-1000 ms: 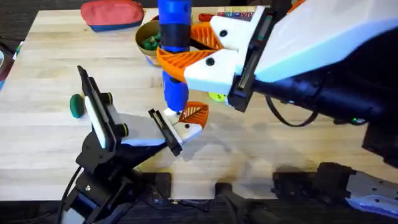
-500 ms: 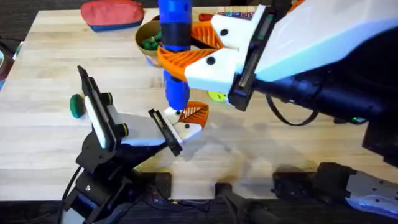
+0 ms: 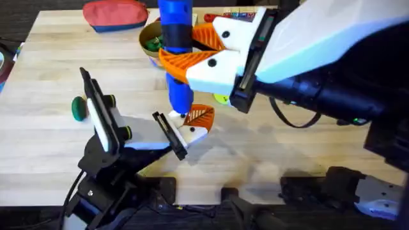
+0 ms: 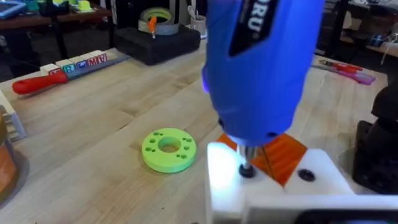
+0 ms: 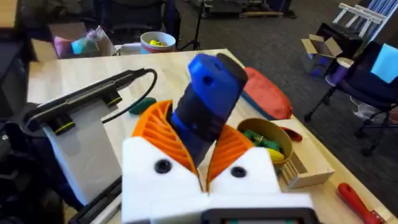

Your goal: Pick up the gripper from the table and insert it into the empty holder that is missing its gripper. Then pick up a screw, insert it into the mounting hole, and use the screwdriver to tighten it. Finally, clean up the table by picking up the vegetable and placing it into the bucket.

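White lettering is carried on a dark panel of the blue screwdriver (image 4: 264,62); only the fragment "ORU" can be made out in the left wrist view, the rest being cut off. Coloured letters are printed on a row of small blocks lying on the counter (image 4: 93,124) beside a red-handled tool (image 4: 37,84); these are too small to be read with confidence.

Workshop or lab, wooden workbench (image 3: 57,137), tape rolls (image 4: 157,17), cardboard boxes (image 5: 317,46), office chairs (image 5: 373,81) behind
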Tool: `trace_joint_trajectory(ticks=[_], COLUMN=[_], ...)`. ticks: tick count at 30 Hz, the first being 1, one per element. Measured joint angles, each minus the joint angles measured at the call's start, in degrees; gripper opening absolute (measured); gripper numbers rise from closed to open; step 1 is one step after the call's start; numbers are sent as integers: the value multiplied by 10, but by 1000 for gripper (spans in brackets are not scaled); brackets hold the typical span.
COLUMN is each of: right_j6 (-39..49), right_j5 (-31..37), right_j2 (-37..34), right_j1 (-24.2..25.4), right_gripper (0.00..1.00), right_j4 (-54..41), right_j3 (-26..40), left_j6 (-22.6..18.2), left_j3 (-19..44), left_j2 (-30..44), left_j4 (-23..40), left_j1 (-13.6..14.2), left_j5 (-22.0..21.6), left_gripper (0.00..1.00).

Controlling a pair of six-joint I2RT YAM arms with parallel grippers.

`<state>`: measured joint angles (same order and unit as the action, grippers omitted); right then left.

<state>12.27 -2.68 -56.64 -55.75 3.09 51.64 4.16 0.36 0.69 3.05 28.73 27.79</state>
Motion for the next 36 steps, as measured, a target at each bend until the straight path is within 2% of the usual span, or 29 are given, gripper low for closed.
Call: trace_joint_trajectory(ticks=[7,13,16,21,29,33,36], right_j6=[1,13,32,109,297,388,446], right_j5=[-2,-2,-2,26,144,182,199], right_j2=[6,49,49,20,-121,-186,-214], right_j1=[0,13,52,120,285,328,336], right_gripper=[5,5,5,5,5,5,5], right_j4=[21,77,81,28,-33,-33,-33], right_j3=[-7,-9,-9,-9,-9,-9,-9], left_j6=[1,1,1,1,1,1,1], left_j3=[0,0,0,0,0,0,0], left_j2=[0,0,0,0,0,0,0], left_j4=[0,0,0,0,0,0,0], left_j1=[0,0,0,0,0,0,0], left_j5=[-1,-1,-1,-1,-1,-2,-2], left_gripper=[5,5,5,5,5,5,5])
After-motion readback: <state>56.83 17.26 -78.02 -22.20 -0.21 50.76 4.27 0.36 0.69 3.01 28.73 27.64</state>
